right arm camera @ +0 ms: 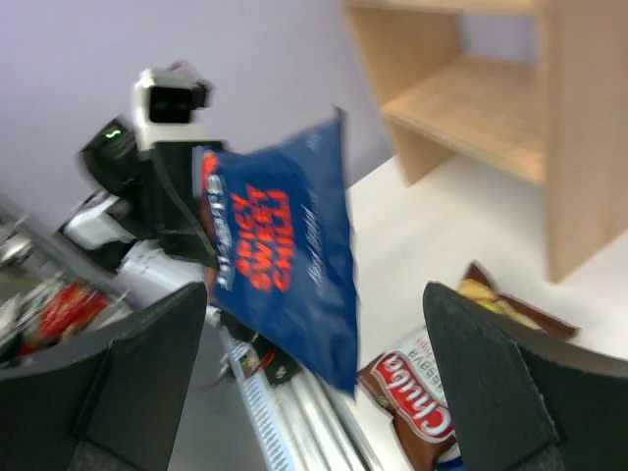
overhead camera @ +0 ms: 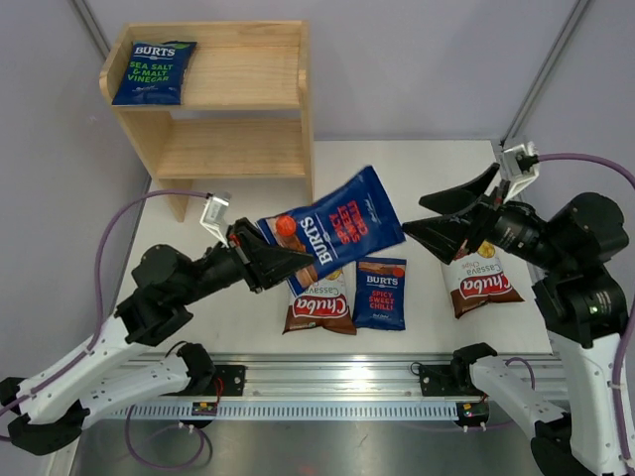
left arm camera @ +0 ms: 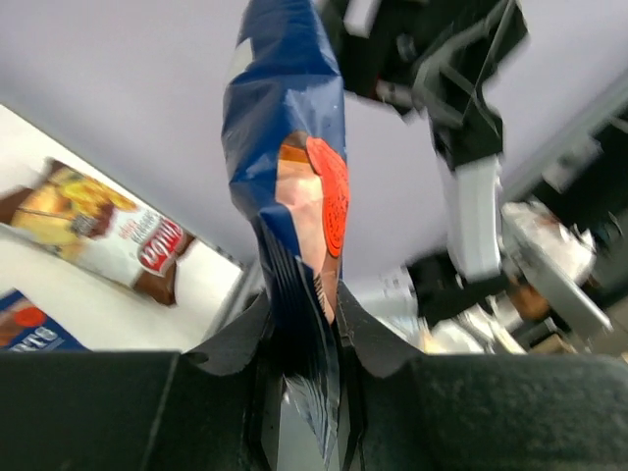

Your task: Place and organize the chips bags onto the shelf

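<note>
Far left on the white table [overhead camera: 427,164]: two-tier light wooden shelf [overhead camera: 248,69], cut off by the frame in the right wrist view. Flat on its top tier's left end, a dark blue green-lettered Burts bag [overhead camera: 154,72].

Raised mid-table and tilted, a dark blue red-lettered Burts bag [overhead camera: 342,226], its lower corner pinched tight in the left gripper [overhead camera: 293,263]. Covers the top of a brown-and-white Chuba bag [overhead camera: 319,307].

Half hidden under the right gripper [overhead camera: 412,220], a second Chuba bag [overhead camera: 483,281]. Jaws there spread wide, holding nothing, close to the raised bag's edge; contact impossible to tell.

Flat between the two Chuba bags, another red-lettered Burts bag [overhead camera: 381,293].

Cut off by the frame in both wrist views.
</note>
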`<state>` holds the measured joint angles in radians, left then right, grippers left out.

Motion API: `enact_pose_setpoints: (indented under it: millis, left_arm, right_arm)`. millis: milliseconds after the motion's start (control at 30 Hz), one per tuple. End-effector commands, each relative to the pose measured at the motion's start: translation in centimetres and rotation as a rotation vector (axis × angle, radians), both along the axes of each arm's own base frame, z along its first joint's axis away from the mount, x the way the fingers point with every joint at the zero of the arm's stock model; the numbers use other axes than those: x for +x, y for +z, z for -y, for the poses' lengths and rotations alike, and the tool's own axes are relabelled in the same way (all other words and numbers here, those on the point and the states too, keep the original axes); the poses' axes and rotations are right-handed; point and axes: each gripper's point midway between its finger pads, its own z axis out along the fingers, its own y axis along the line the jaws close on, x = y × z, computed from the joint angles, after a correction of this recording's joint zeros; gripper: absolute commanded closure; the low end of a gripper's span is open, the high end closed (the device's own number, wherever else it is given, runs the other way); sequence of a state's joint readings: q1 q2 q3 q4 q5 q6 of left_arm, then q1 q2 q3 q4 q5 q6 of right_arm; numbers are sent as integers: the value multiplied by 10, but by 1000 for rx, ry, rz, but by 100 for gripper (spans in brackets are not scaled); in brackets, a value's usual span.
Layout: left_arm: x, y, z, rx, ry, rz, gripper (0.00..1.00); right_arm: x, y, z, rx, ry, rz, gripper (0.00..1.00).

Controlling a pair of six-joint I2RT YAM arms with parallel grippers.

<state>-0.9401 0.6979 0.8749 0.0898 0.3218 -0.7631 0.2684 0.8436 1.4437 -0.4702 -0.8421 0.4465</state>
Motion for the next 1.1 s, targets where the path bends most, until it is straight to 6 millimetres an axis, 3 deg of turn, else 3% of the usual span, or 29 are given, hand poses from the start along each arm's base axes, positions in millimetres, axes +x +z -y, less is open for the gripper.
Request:
enact_pose_setpoints:
  millis: [0, 33, 133, 200, 233, 300, 333, 400, 433, 500, 700, 1067]
  left_arm:
    - [30, 56, -43, -87, 283, -17, 100]
    - [35, 49, -46, -47, 315, -61, 100]
    - [70, 65, -71, -52, 515, -168, 100]
    - [83, 72, -79, -66, 556, -218, 100]
    - [103, 81, -93, -117, 617, -266, 100]
    - [110, 97, -98, -189, 579, -280, 100]
    - [127, 105, -116, -251, 635, -307, 100]
    - [138, 120, -123, -296, 627, -301, 100]
    - [150, 124, -135, -321, 665, -314, 100]
    - [173, 132, -136, -342, 661, -334, 100]
    - [237, 126, -156, -481, 759, -445, 100]
    - [303, 112, -183, -575, 966, -556, 98]
  right_arm:
    - [24, -6, 41, -68, -345, 4, 1]
    - [25, -7, 45, -71, -371, 1, 1]
    - [22, -8, 47, -67, -379, -3, 1]
    - [21, -9, 44, -60, -363, -12, 0]
    - [22, -10, 44, -59, -362, -16, 1]
    - [23, -12, 44, -57, -362, -23, 1]
    - [24, -15, 43, -58, -360, -27, 1]
    - [22, -16, 41, -54, -343, -30, 0]
    - [22, -17, 40, -52, -339, -32, 1]
    - [21, -19, 39, -51, -332, -34, 0]
    - [20, -22, 37, -29, -319, -29, 1]
    - [22, -25, 30, -14, -275, -19, 1]
